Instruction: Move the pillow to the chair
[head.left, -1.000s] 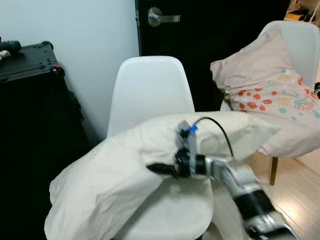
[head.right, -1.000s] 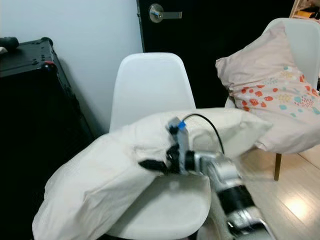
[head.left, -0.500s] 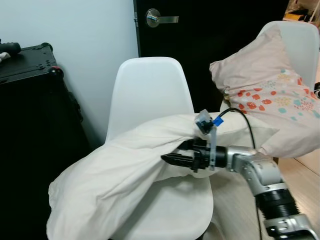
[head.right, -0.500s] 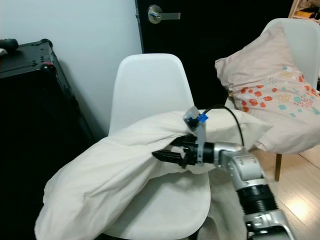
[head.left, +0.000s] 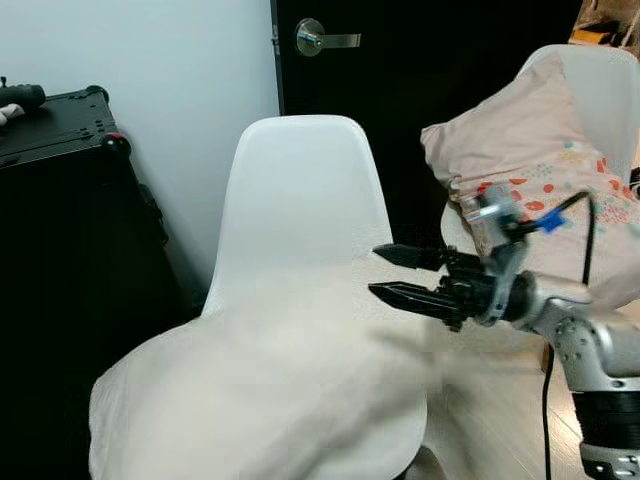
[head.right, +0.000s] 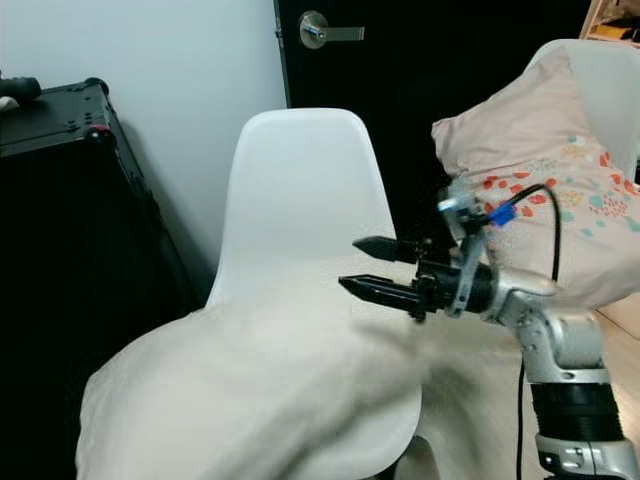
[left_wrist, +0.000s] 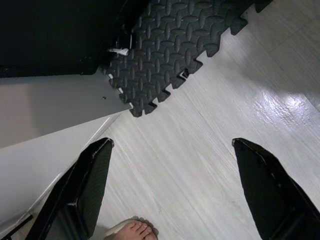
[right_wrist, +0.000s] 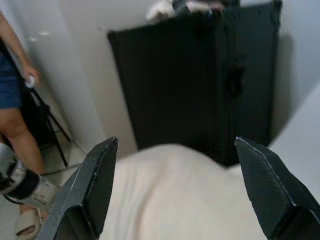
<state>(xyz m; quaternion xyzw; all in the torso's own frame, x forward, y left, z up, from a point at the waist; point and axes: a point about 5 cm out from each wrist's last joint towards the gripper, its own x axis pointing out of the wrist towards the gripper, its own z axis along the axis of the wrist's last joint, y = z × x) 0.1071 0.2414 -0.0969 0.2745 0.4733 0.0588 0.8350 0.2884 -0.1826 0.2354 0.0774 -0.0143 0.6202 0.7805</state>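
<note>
Lying across the seat of the white chair (head.left: 296, 190), the cream pillow (head.left: 250, 385) covers the seat and spills off its left edge, drooping toward the floor beside the black case (head.left: 62, 250); its outline is soft with blur. Above the pillow's right part, the right tool (head.left: 392, 273) hangs free, its two black fingers spread apart with nothing between them and pointing toward the robot's left, in front of the lower chair back. Whether the lower finger brushes the pillow cannot be told. A black cable with a blue tag loops over the silver wrist behind it. From the right wrist camera, the same spread fingers frame the pale pillow (right_wrist: 170, 195) below, the black case against the wall beyond it, and at the edge a person's bare leg and sandalled foot (right_wrist: 22, 222) near a thin black stand. To the robot's right, a second white chair (head.left: 600, 85) carries a pink patterned pillow (head.left: 530, 180) leaning against its back. Behind both chairs is a dark door with a silver lever handle (head.left: 322, 38). The left tool (left_wrist: 172, 190) hangs low with its fingers wide apart over pale wood flooring (left_wrist: 210, 150), near a dark interlocking foam mat (left_wrist: 175, 45), with the toes of a bare foot (left_wrist: 131, 232) at the edge of that view.
</note>
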